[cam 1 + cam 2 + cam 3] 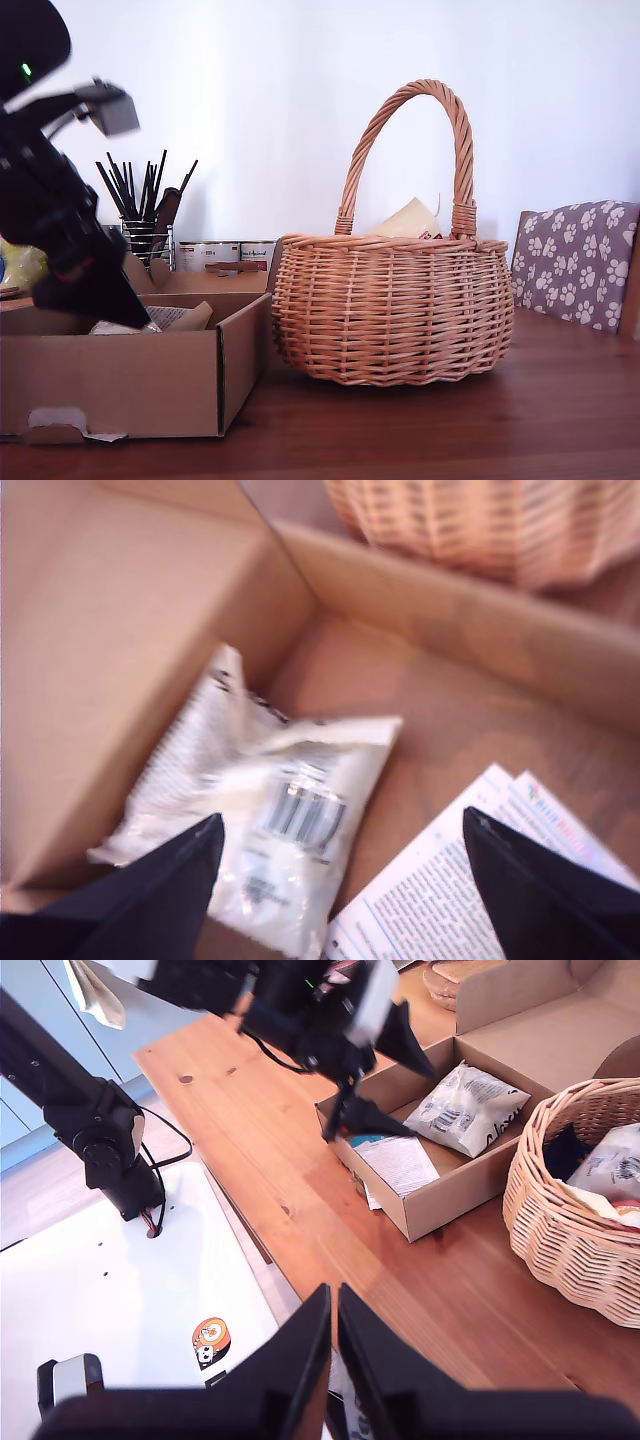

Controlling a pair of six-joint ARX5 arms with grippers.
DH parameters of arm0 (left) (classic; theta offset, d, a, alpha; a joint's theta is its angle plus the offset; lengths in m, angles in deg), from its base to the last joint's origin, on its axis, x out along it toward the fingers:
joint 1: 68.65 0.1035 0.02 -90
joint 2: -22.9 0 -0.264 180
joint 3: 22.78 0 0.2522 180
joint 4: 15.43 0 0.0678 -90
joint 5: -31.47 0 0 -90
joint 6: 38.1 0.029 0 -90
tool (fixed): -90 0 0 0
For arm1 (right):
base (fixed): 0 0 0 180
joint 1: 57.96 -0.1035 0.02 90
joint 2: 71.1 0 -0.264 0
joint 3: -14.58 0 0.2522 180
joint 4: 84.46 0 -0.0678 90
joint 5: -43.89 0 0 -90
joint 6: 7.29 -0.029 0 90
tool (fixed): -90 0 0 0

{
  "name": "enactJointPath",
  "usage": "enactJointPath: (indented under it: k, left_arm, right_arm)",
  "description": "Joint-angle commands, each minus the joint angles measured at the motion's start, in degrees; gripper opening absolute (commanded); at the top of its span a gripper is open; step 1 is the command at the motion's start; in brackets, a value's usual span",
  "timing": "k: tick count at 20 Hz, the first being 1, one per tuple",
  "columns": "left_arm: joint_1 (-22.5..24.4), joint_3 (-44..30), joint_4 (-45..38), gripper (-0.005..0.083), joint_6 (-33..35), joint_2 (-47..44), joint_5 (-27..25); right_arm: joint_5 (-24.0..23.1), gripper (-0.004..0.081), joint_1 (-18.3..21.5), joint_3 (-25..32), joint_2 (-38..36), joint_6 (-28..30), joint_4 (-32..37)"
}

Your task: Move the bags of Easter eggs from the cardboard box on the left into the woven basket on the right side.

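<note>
The cardboard box (120,380) stands at the exterior view's left, with the woven basket (390,310) beside it on the right. A whitish bag of Easter eggs (290,800) with a barcode lies in a corner of the box (120,630). My first gripper (342,825) hangs open just above it, holding nothing, and reaches down into the box (125,310). Seen from above, the same bag (465,1110) lies in the box (440,1210) below that gripper (423,1103). More bags (610,1165) lie in the basket (560,1220). My second gripper (333,1295) is shut and empty, high above the table.
Printed leaflets (470,880) lie in the box next to the bag. Behind the box stand a mesh holder of black pencils (145,210) and tins (235,253). A paw-print chair back (575,260) is at the exterior view's right. An arm base (110,1150) sits beyond the table edge.
</note>
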Motion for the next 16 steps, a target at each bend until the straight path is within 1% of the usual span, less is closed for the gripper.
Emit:
enactJointPath:
  k: [1,7,11,14,16]
  left_arm:
    - [0.5,1.1,-2.8,0.0695,1.3,2.1,0.0]
    - [3.1,5.9,-2.8,0.0695,1.9,11.0,0.3]
    - [4.4,8.0,-0.3,0.0695,1.6,15.1,4.2]
    - [4.6,8.4,-0.2,0.0695,1.5,17.5,6.1]
    - [4.7,8.4,0.7,0.0695,0.1,19.9,7.8]
  right_arm:
    - [0.1,-0.0013,-0.2,-0.2,-0.3,0.0,0.4]
    - [0.1,-0.0013,-0.2,-0.2,-0.3,0.0,0.3]
    - [0.0,-0.0013,-0.2,-0.2,-0.3,0.0,0.4]
    - [0.0,-0.0013,-0.2,-0.2,-0.3,0.0,0.4]
    - [0.0,-0.0013,-0.2,-0.2,-0.3,0.0,0.5]
